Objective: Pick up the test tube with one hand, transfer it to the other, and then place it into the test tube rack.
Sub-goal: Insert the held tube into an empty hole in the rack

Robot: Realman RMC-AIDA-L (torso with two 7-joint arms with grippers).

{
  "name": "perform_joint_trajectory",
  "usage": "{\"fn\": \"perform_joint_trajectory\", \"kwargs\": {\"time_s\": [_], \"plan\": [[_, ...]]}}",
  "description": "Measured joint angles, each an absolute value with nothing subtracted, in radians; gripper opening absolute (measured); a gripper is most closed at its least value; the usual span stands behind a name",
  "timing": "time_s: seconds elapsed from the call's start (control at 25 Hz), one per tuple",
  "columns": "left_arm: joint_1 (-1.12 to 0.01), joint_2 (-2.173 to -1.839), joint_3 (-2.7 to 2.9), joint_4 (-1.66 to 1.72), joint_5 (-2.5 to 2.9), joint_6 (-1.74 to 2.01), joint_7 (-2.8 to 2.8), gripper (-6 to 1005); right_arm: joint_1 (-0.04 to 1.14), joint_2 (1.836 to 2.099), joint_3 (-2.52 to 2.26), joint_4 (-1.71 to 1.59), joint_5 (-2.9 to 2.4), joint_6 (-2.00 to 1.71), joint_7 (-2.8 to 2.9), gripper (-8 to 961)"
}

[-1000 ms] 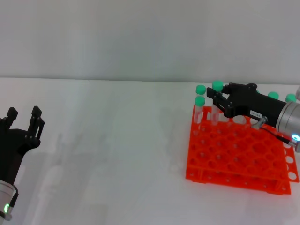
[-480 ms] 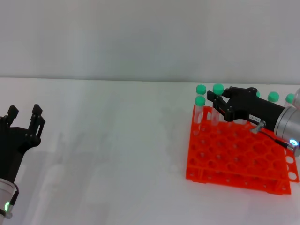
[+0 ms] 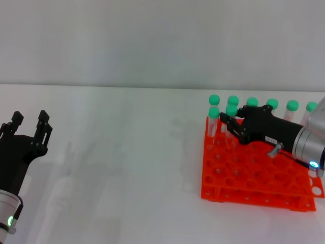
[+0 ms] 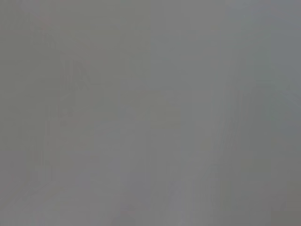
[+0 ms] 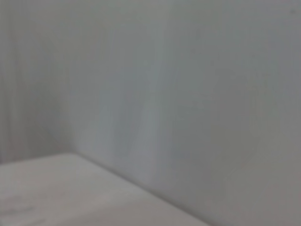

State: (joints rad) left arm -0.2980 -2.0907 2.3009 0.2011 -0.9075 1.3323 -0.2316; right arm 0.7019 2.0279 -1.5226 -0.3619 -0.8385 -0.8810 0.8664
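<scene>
The orange rack (image 3: 254,173) sits on the white table (image 3: 127,152) at about four o'clock in the head view, a glossy plastic grid of round holes in two tiers. Clear slim tubes with round green caps stand along its far row and at its far left corner (image 3: 214,113). The right gripper (image 3: 227,124), black and angular with a small white label, reaches across the rack toward nine o'clock, its fingers closed around the test tube (image 3: 231,117), which stands upright in the second row just beside the corner tubes. The left gripper (image 3: 26,123), matte black, hangs idle at eight o'clock, well apart, fingers spread and holding nothing. The left wrist view shows only blank grey, the right one a pale wall and the table's edge.
</scene>
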Motion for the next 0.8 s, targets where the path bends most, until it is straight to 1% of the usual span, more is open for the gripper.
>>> {"fn": "perform_joint_trajectory", "kwargs": {"time_s": [0.36, 0.64, 0.8], "plan": [[-0.299, -2.091, 2.301, 0.201, -0.905, 1.336, -0.232, 598, 0.683, 2.028, -1.528, -0.376, -0.838, -0.869, 0.855, 210], [-0.3, -2.091, 2.301, 0.202, -0.91, 1.339, -0.232, 599, 0.664, 2.021, -1.528, -0.394, -0.836, -0.88, 0.887, 210], [-0.307, -2.091, 2.296, 0.202, -0.913, 1.337, -0.232, 599, 0.636, 2.018, -1.531, -0.423, -0.836, -0.888, 0.9, 376]]}}
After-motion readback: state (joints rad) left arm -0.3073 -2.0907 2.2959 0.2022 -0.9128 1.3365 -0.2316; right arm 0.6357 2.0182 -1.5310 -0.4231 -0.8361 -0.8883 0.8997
